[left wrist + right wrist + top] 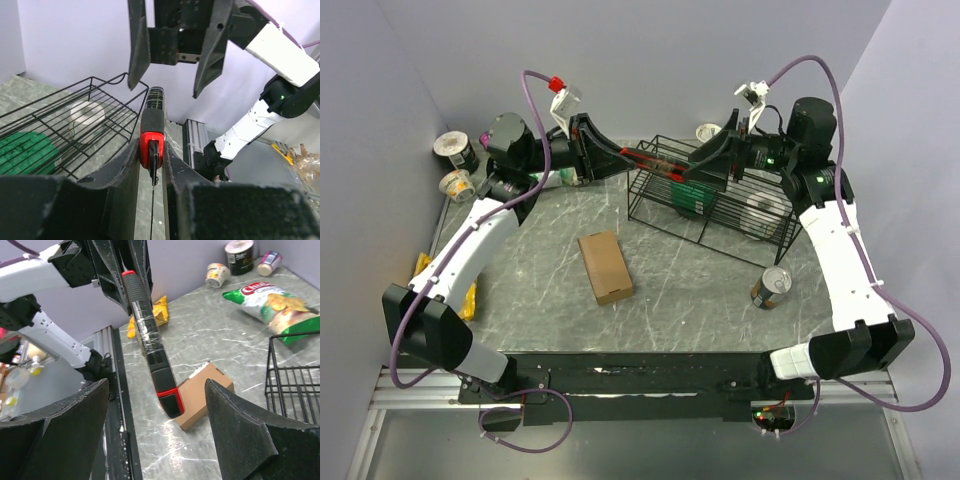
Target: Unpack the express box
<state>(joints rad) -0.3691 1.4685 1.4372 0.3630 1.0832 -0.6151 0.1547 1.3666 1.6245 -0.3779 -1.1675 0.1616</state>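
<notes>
The express box [605,266], a small flat brown carton, lies closed on the grey table between the arms; in the right wrist view the express box [207,395] shows below the knife. A black and red utility knife [665,166] hangs in the air over the basket's left end. My left gripper [620,158] is shut on the knife's red end [151,142]. My right gripper [705,165] stands open around the knife's other end [167,395], its fingers [235,415] well apart from it.
A black wire basket [700,239] at the back right holds a green packet and a white roll. A tin can [771,287] stands in front of it. A chip bag [272,302], cups [455,150] and a yellow packet [425,265] lie on the left.
</notes>
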